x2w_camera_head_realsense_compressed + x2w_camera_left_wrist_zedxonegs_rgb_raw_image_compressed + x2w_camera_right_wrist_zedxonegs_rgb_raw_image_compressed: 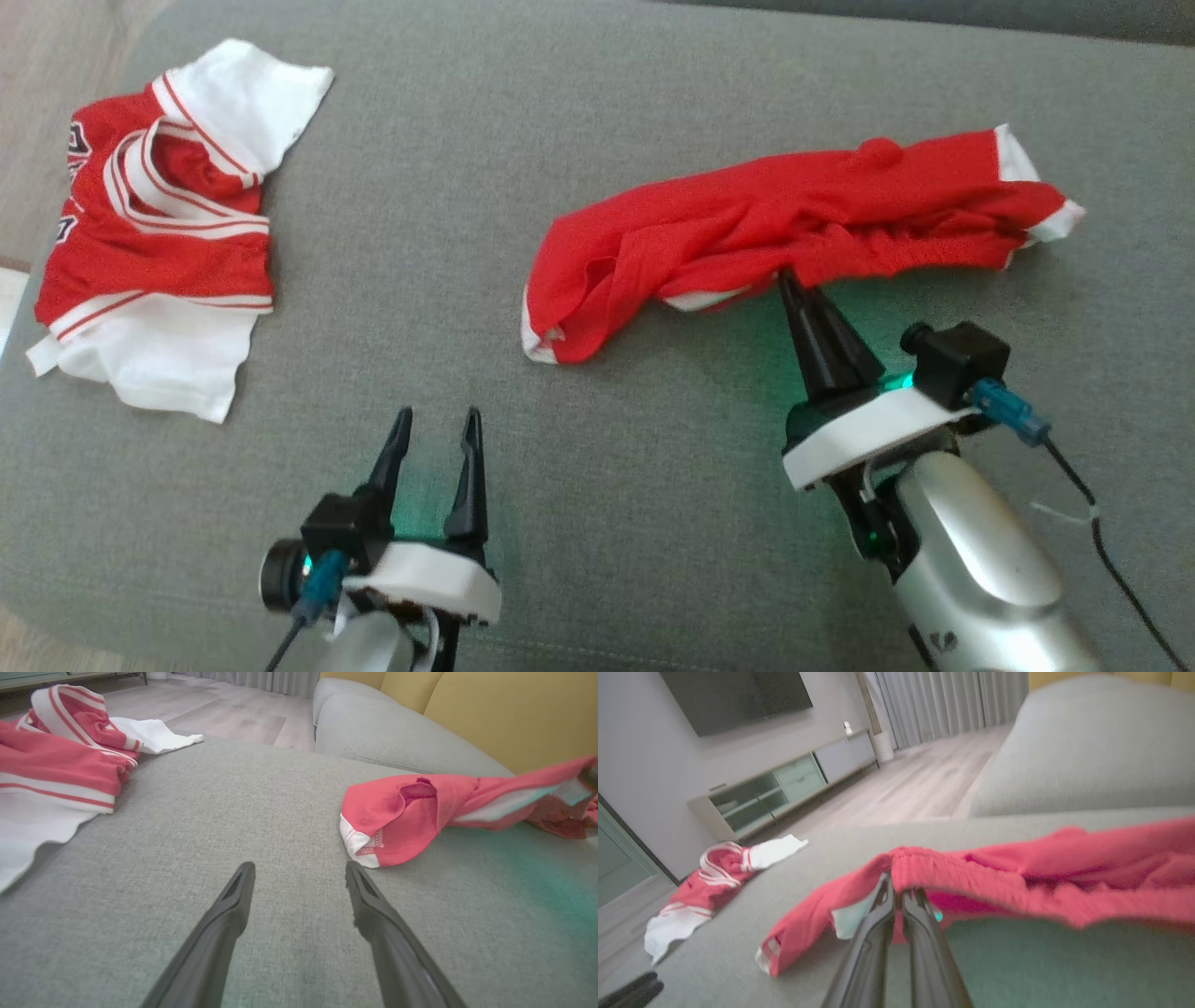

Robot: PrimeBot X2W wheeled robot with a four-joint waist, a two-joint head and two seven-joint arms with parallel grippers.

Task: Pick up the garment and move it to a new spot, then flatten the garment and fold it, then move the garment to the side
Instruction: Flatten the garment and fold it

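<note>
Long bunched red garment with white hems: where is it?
Head view: the red garment lies right of centre on the grey sofa seat, pinched by the right gripper.

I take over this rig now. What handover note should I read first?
Left gripper: open, empty, above the grey cushion.
Right gripper: shut on the red shorts, at the elastic waistband.
Red-and-white jersey: crumpled at the cushion's left end, apart from the shorts.
Done: shorts gripped. To do: move them, flatten, fold, set aside.
</note>
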